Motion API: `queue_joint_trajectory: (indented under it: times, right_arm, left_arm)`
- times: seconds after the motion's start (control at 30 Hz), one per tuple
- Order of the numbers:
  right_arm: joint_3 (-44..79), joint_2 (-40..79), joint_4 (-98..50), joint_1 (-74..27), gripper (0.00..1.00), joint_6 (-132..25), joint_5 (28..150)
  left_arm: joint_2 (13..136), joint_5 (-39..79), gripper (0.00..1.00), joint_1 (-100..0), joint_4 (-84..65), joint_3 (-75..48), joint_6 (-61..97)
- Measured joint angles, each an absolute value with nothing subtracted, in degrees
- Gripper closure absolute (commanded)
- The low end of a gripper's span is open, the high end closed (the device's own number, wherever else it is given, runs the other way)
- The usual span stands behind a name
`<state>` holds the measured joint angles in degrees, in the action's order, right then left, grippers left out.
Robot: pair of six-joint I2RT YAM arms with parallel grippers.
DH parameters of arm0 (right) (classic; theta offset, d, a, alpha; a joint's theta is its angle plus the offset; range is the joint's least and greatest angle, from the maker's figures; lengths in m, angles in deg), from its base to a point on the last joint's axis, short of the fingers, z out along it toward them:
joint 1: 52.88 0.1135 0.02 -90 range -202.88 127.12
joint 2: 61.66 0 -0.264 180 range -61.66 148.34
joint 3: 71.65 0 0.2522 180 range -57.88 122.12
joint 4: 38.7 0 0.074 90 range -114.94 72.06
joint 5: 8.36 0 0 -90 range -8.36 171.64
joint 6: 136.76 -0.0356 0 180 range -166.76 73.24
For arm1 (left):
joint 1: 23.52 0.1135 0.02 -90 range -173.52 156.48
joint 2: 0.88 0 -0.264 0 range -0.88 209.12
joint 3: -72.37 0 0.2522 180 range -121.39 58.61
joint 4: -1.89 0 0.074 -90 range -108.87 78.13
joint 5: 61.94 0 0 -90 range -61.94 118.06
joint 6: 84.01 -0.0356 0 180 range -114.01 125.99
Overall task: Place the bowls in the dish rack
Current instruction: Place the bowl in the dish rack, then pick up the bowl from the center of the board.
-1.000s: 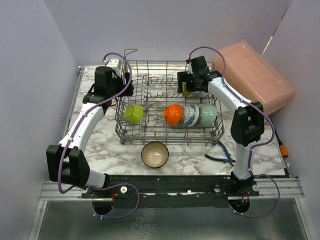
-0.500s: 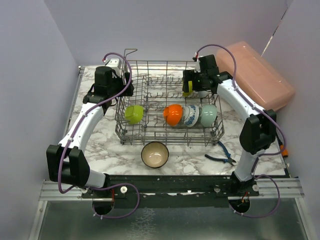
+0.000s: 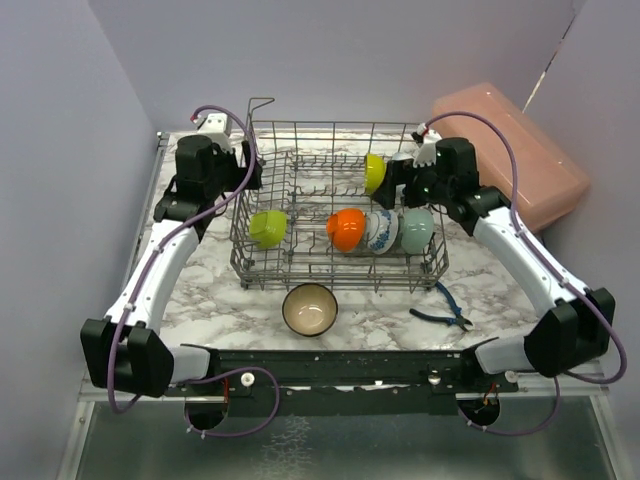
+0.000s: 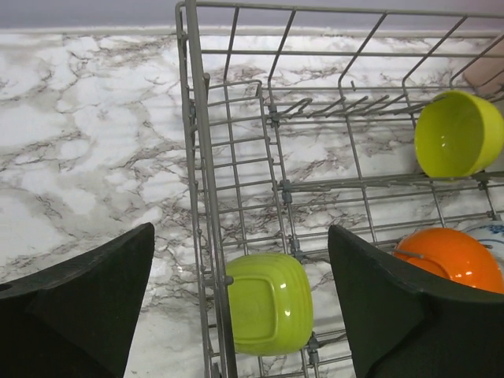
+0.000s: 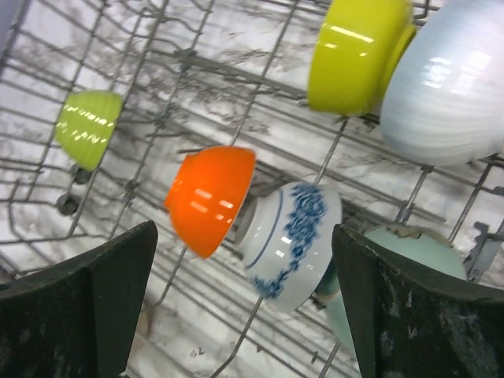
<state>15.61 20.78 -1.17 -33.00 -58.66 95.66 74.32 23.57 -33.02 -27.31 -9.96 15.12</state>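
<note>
The dish rack (image 3: 300, 272) is a grey wire basket in mid-table. On edge in it stand a lime green bowl (image 3: 268, 228), an orange bowl (image 3: 346, 228), a blue-patterned bowl (image 3: 380, 230) and a mint bowl (image 3: 418, 228), with a yellow-green bowl (image 3: 374, 172) in the back row. The right wrist view also shows a white bowl (image 5: 453, 87) beside the yellow-green one (image 5: 358, 51). A beige bowl (image 3: 309, 308) sits on the table in front. My left gripper (image 3: 248, 172) hangs open over the rack's left wall, above the lime green bowl (image 4: 268, 303). My right gripper (image 3: 398, 178) is open and empty above the blue-patterned bowl (image 5: 291, 244).
A pink translucent box (image 3: 510, 150) leans at the back right, close behind my right arm. Blue-handled pliers (image 3: 440, 315) lie on the marble by the rack's front right corner. Grey walls close in the table on three sides.
My right arm has swung out to the right and its gripper has backed away from the yellow-green bowl, which stays in the back row. My left gripper shifted slightly left and opened a little wider.
</note>
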Motion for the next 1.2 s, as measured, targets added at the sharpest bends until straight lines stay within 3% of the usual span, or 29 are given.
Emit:
queue_joint_trajectory:
  times: [0.43,0.87,1.2]
  right_arm:
    - [-1.0,-3.4,-4.5,-33.0,0.0,-62.2,107.5]
    - [-11.6,-9.7,-4.4,-33.0,0.0,-68.0,122.4]
    - [-14.1,-10.5,-4.7,-33.0,0.0,-69.5,123.3]
  left_arm:
    - [54.2,14.3,0.03,-32.9,-23.7,0.6,24.1]
    - [31.0,-1.5,0.02,-33.0,-25.8,10.7,31.2]
    - [32.5,-11.4,0.01,-37.1,-28.8,14.3,33.6]
